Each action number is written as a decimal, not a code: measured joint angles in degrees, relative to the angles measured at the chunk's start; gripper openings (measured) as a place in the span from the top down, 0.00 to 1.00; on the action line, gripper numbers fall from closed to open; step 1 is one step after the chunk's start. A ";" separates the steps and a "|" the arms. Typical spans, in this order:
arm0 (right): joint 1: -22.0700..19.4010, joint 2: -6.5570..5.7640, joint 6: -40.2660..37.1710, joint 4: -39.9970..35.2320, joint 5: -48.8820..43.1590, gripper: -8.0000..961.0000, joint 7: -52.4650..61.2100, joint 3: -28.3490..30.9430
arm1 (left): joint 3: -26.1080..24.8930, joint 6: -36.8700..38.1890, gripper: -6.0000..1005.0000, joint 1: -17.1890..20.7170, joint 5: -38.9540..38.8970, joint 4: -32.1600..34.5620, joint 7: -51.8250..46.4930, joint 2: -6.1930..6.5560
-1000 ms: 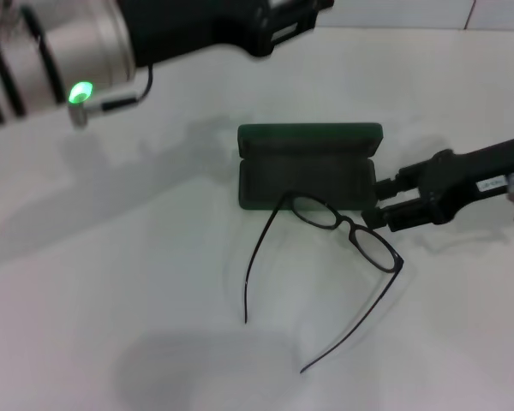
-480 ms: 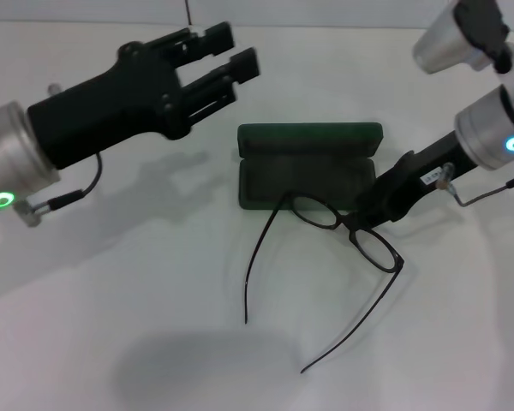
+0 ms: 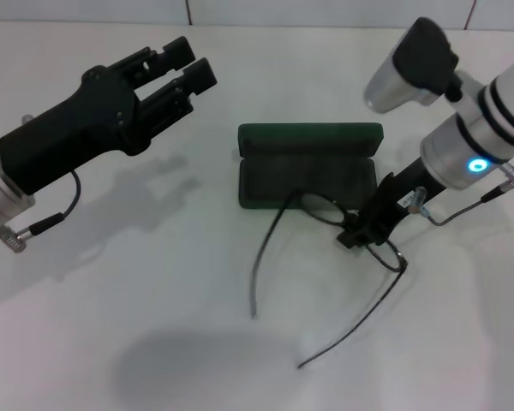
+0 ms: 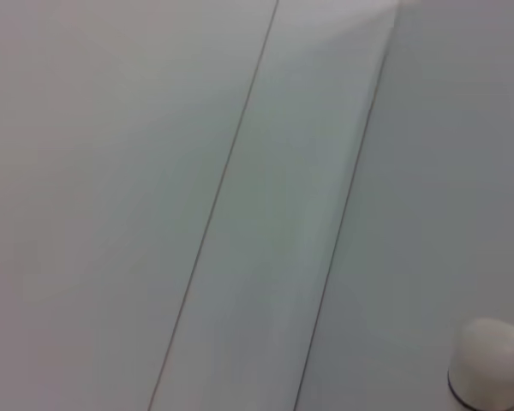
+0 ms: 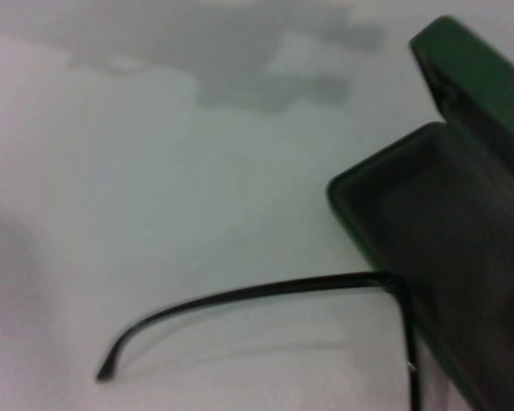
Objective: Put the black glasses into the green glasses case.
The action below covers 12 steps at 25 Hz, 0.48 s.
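Observation:
The green glasses case (image 3: 307, 167) lies open in the middle of the white table, its lid standing up at the far side. The black glasses (image 3: 323, 210) lie with temples unfolded, one lens over the case's near edge and the other lens on the table to the right. My right gripper (image 3: 357, 235) comes in from the right and is down on the bridge of the glasses, closing on the frame. The right wrist view shows one temple arm (image 5: 257, 291) and the open case (image 5: 437, 205). My left gripper (image 3: 187, 62) hangs open and empty above the table, left of the case.
The white table (image 3: 154, 282) spreads around the case. The two temple arms reach toward the table's near side. The left wrist view shows only pale surfaces and a white rounded part (image 4: 490, 364).
My right gripper dropped onto the glasses' bridge, and the glasses shifted slightly, the left temple tip swinging right. My left arm pulled back to the left.

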 joint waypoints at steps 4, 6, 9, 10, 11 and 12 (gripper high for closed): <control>-1.47 0.00 1.19 -2.63 2.43 0.83 -0.27 -1.80 | -0.28 0.89 0.54 0.35 -0.26 -0.61 0.53 0.04; -2.48 -0.01 1.12 -4.82 2.84 0.86 -0.30 -1.72 | -0.31 1.10 0.54 0.52 -0.27 -0.85 0.61 0.05; -3.98 -0.01 0.17 -7.72 3.42 0.86 -0.32 -1.65 | -0.36 1.57 0.55 0.55 -0.28 -1.24 0.62 0.07; -4.63 -0.03 -0.23 -8.79 3.86 0.86 -0.42 -1.65 | -0.38 1.95 0.55 0.56 -0.29 -1.31 0.63 0.07; -5.36 -0.06 -0.72 -9.96 4.28 0.86 -0.54 -1.69 | -0.40 2.26 0.55 0.56 -0.30 -1.37 0.65 0.07; -6.37 -0.10 -1.30 -11.75 5.06 0.86 -0.82 -1.72 | -0.42 2.71 0.55 0.56 -0.32 -1.52 0.71 0.08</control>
